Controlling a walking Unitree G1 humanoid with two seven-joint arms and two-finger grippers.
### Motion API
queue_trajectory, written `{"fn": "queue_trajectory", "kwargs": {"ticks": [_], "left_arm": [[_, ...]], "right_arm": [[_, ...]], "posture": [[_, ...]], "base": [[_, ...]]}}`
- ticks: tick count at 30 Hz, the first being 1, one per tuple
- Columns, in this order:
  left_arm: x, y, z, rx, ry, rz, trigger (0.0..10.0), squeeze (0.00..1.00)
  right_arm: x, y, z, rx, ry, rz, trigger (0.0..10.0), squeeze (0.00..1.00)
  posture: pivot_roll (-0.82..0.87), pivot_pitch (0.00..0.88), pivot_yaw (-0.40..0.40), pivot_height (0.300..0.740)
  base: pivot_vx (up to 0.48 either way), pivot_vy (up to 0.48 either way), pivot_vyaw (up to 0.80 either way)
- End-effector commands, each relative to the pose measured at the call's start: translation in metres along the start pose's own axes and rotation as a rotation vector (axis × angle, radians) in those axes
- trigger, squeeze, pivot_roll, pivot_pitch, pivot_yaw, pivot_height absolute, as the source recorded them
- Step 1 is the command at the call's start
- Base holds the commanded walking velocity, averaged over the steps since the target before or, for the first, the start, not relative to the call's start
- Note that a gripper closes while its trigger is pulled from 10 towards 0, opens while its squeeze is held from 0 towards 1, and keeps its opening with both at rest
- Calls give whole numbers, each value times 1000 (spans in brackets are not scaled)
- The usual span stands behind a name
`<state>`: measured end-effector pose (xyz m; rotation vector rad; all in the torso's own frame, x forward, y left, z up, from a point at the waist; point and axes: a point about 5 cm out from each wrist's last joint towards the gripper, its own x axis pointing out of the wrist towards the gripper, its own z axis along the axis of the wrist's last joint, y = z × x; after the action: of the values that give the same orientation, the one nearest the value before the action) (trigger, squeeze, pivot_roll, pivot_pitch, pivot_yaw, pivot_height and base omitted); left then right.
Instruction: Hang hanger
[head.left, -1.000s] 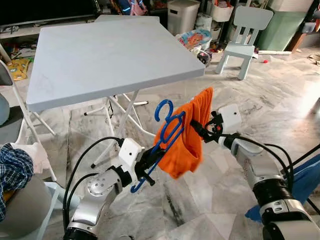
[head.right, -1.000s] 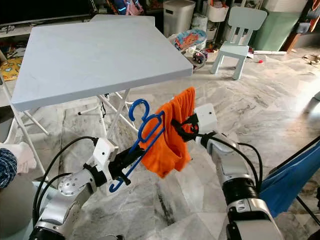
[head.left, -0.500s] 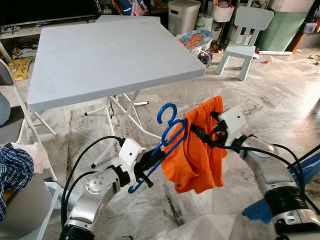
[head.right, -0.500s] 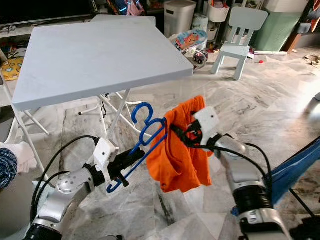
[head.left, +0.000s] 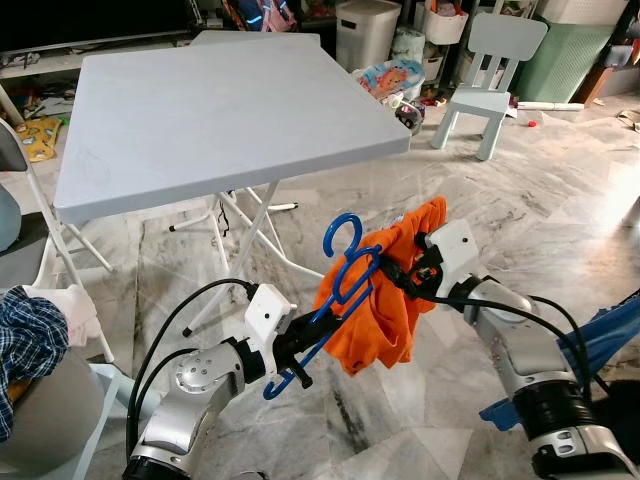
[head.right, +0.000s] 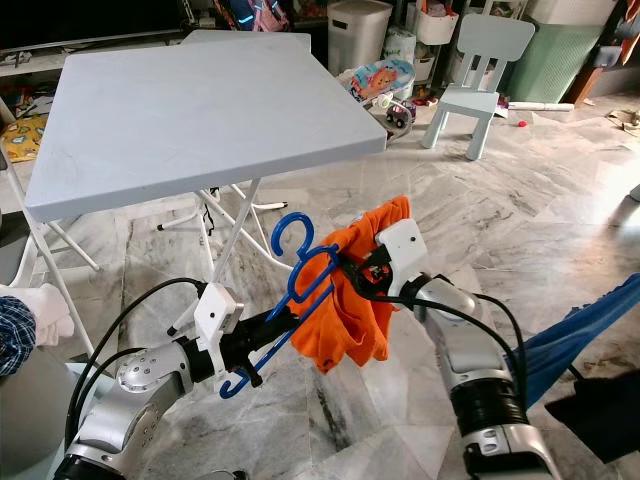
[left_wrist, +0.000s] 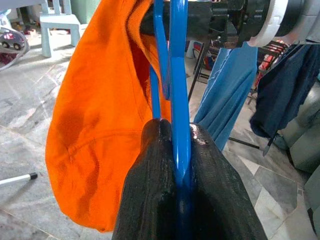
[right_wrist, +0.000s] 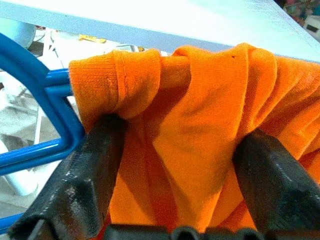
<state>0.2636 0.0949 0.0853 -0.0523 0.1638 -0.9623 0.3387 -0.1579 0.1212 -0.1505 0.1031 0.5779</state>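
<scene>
While left hand (head.left: 300, 345) grips it, blue hanger (head.left: 335, 290) slants, hook upward.

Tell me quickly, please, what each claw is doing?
Left claw: shut on the blue hanger.
Right claw: open, straddling the orange shirt.

Looking forward and down from the head in both eye views, sharing the square grey folding table (head.left: 220, 110), the marbled floor (head.left: 520, 190) and the blue plastic hanger (head.left: 335, 290) draped with crumpled orange cloth (head.right: 345, 300). Peering very close along the left gripper (left_wrist: 182, 150) in the left wrist view. Facing that cloth just as near between the right gripper (right_wrist: 180, 145) fingers.
</scene>
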Motion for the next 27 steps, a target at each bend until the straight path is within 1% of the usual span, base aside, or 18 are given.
{"fn": "queue_trajectory", "kwargs": {"ticks": [1,7,10,11,13,16,17,18,21,27], "left_arm": [[3,-5,14,33,-52,-48,0,0],[1,-3,11,29,-46,-33,0,0],[3,-1,11,29,-44,-23,0,0],[3,-1,11,30,-44,-23,0,0],[2,0,11,30,-42,-17,0,0],[2,2,10,32,-39,-13,0,0],[2,2,10,35,-36,-13,0,0],[2,3,10,37,-34,-12,0,0],[3,2,10,36,-35,-14,0,0],[3,0,9,36,-34,-19,0,0]], "right_arm": [[0,-8,6,0,-14,-24,0,0],[-6,-23,11,-16,-17,-59,0,0],[-10,-29,12,-19,-20,-56,0,0],[-11,-29,12,-20,-21,-53,0,0],[-15,-29,12,-29,-17,-7,0,0],[-19,-31,11,-16,-11,42,0,0],[-21,-31,11,-30,0,72,0,0],[-21,-33,11,-41,7,72,0,0],[-20,-34,12,-36,5,71,0,0],[-19,-32,11,-33,4,82,0,0]], "posture": [[29,33,-21,740],[16,34,-29,740],[12,33,-32,740],[12,33,-32,740],[8,32,-33,740],[5,31,-36,740],[3,30,-36,740],[2,29,-38,740],[4,29,-42,740],[4,29,-45,740]], "base": [[0,0,0],[0,0,0],[0,0,0],[0,0,0],[0,0,0],[0,0,0],[0,0,0],[0,0,0],[0,0,0],[0,0,0]]}}
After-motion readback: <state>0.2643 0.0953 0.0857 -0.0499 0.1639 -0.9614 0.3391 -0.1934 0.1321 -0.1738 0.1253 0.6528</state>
